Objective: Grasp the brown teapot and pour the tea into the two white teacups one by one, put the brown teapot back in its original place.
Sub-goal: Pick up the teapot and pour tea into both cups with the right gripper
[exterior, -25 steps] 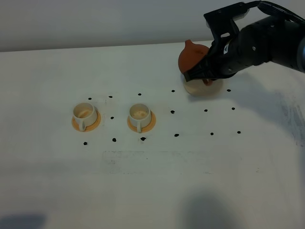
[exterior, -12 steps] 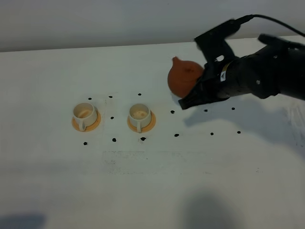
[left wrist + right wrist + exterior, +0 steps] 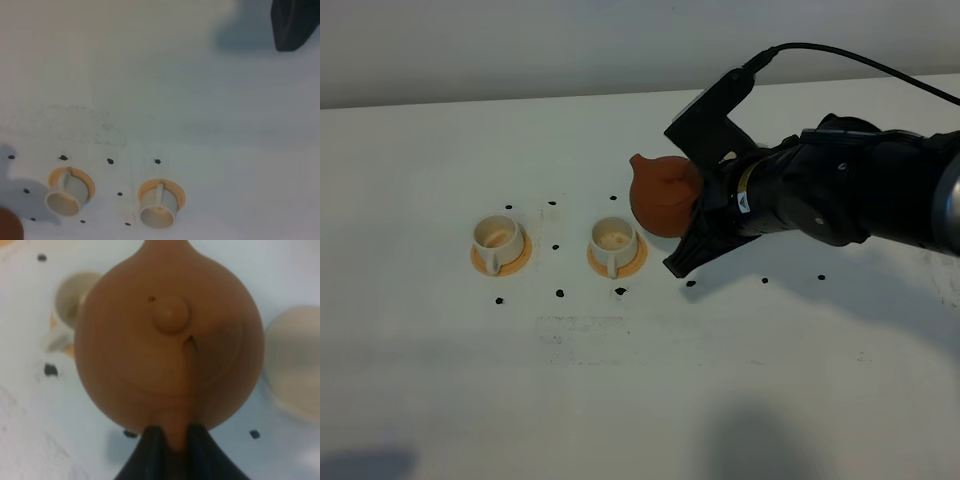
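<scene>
Brown teapot [image 3: 662,195] hung above the tabletop [image 3: 620,400] beside the nearer teacup [image 3: 614,240], held by the right gripper [image 3: 703,232]. Left wrist: we couldn't tell whether the left gripper [image 3: 295,25], perhaps that dark corner, was wide or narrow. Right wrist: only the handle [image 3: 175,432] was clamped, so we judged the pot might swivel and spill early.

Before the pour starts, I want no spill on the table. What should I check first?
1. Grip: right gripper clamped on the teapot handle, ok.
2. Pot closed: lid seated, ok.
3. Aim: spout over the nearer cup, not ok; it is off to one side.
4. Stance: nearer cup and farther cup upright, ok.
5. Room in the cups: no dark tea shows in either, ok.
6. Fill of the teapot: cannot tell, the lid hides it.
</scene>
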Robot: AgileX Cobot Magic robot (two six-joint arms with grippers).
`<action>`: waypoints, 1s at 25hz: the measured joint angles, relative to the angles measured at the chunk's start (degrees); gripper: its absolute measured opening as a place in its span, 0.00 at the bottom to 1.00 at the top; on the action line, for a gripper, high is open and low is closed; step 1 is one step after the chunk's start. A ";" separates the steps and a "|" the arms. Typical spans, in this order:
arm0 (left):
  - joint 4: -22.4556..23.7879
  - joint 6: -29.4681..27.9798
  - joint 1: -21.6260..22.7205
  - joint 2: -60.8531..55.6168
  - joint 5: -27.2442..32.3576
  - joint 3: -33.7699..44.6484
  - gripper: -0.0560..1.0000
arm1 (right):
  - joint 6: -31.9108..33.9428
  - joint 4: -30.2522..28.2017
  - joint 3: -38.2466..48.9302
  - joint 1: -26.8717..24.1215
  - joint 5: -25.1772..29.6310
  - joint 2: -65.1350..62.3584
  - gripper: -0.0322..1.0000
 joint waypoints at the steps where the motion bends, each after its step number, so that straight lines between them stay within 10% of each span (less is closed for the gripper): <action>1: 0.00 0.00 0.00 0.00 0.00 0.00 0.36 | 0.42 -1.06 0.00 0.25 0.37 0.00 0.12; 25: 0.00 0.06 0.00 0.00 0.00 0.00 0.36 | 3.79 -11.72 0.00 4.12 1.76 3.49 0.12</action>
